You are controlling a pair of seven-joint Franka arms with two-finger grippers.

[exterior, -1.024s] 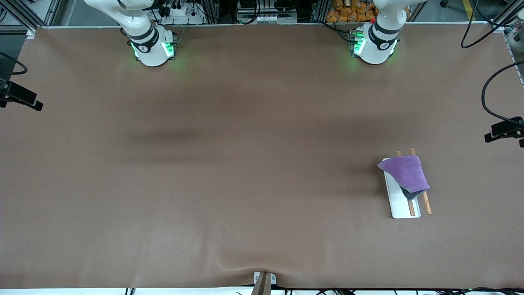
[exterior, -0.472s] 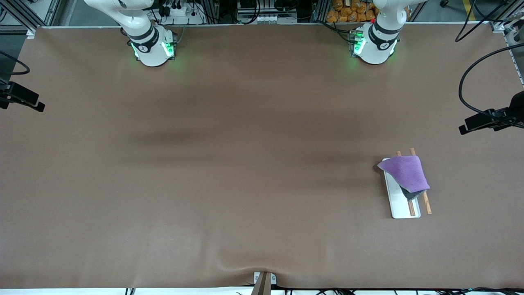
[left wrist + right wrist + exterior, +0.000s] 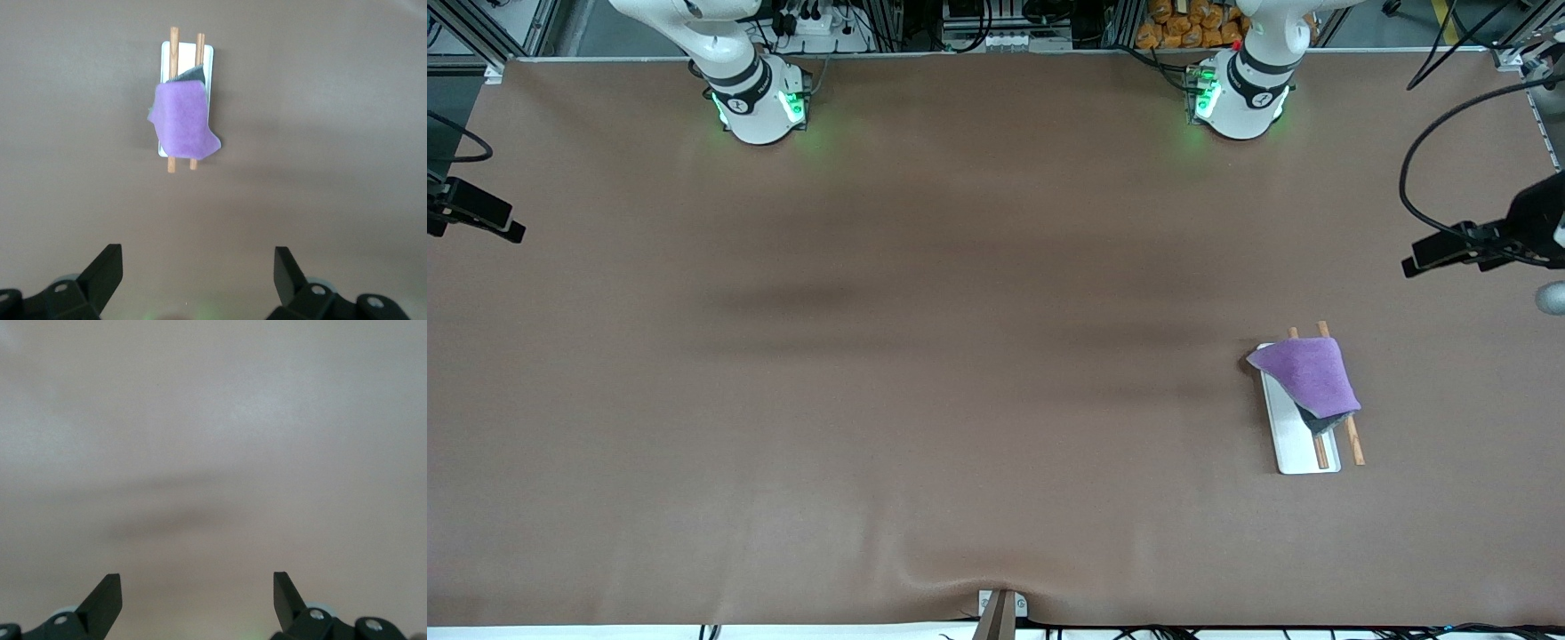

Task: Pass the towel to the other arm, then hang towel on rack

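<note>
The towel (image 3: 1307,373), purple face up with a dark grey edge showing, lies draped over the rack (image 3: 1294,449), toward the left arm's end of the table. The rack is a white base plate with two brown rods. In the left wrist view the towel (image 3: 183,127) covers the middle of the rack (image 3: 205,57). My left gripper (image 3: 198,267) hangs high over bare table short of the rack, open and holding nothing. My right gripper (image 3: 197,590) is open too, over bare brown table, with nothing between its fingers.
A brown mat (image 3: 925,356) covers the whole table. A black piece with a cable (image 3: 1463,247) juts in at the left arm's end, and another black piece (image 3: 476,215) at the right arm's end. A small bracket (image 3: 1000,609) sits at the front edge.
The black piece with the cable at the left arm's end has slid inward and toward the bases. Towel and rack have not moved.
</note>
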